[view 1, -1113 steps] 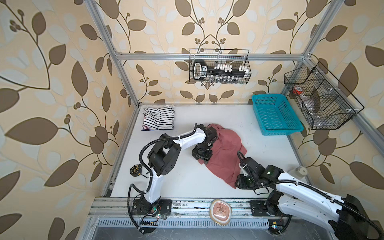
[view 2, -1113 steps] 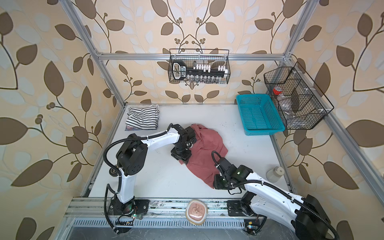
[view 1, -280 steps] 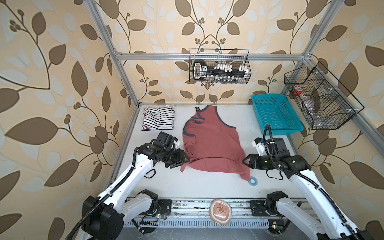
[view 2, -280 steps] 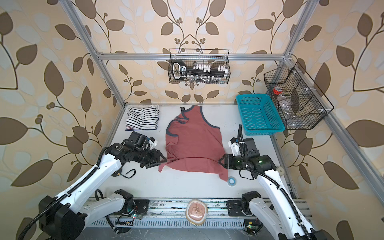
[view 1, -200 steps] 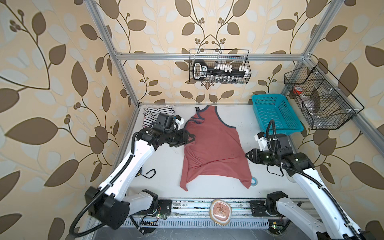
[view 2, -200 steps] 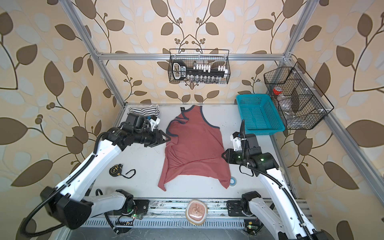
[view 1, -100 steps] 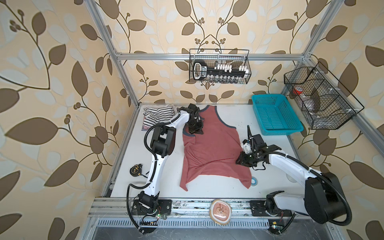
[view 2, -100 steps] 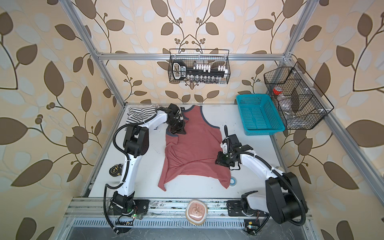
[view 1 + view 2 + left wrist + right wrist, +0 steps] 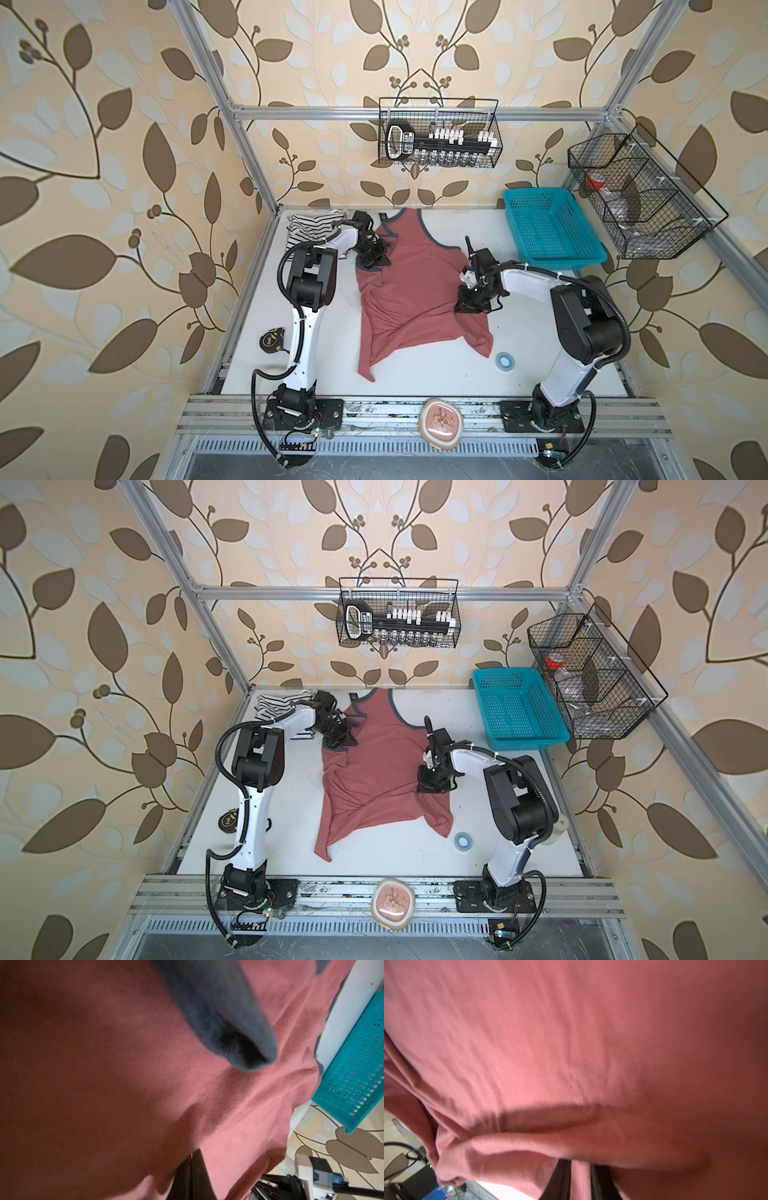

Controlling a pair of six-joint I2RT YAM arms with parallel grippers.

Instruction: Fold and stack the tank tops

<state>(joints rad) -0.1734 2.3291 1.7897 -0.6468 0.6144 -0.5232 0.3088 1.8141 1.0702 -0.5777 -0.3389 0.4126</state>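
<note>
Front rail: pinkish round pad (image 9: 441, 423), marking too small to read. Blue tape roll (image 9: 504, 360) on white table (image 9: 523, 332), just off a hem corner of the dusty red tank top (image 9: 415, 291), spread mid-table, neck toward the back. Right gripper (image 9: 470, 306) closing on its right side edge, with cloth between the fingers in the wrist view. Left gripper (image 9: 375, 261) pinched shut on red cloth near the grey-blue armhole trim. Black-and-white striped top (image 9: 309, 227) folded, back-left corner. Black tool (image 9: 399, 141) in wall wire basket (image 9: 496, 124): label unreadable.

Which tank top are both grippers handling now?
The dusty red tank top with grey-blue trim, spread out: left gripper at its armhole, right gripper at its side. The black-and-white striped top lies folded in the far corner.
</note>
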